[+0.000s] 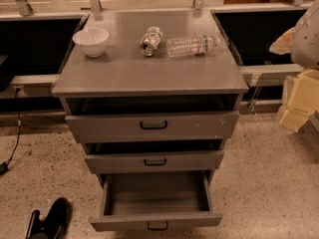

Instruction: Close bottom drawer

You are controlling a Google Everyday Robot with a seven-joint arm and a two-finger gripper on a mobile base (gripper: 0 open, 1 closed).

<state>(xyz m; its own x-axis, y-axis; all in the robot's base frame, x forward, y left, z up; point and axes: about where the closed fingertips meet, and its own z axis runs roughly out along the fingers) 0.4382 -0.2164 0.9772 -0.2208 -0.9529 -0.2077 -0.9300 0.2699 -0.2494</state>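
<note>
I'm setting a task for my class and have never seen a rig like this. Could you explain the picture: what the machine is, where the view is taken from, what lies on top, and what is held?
There is one camera view, looking down at the front of a grey cabinet; where the camera is mounted is not known. The machine is a robot with one arm in view. Its pale gripper shows at the right edge, higher than the cabinet top and to the right of it, with nothing visibly in it. On the cabinet top are a white bowl standing upright, and a can and a plastic bottle, both lying on their sides. The bottom drawer is pulled far out and looks empty.
</note>
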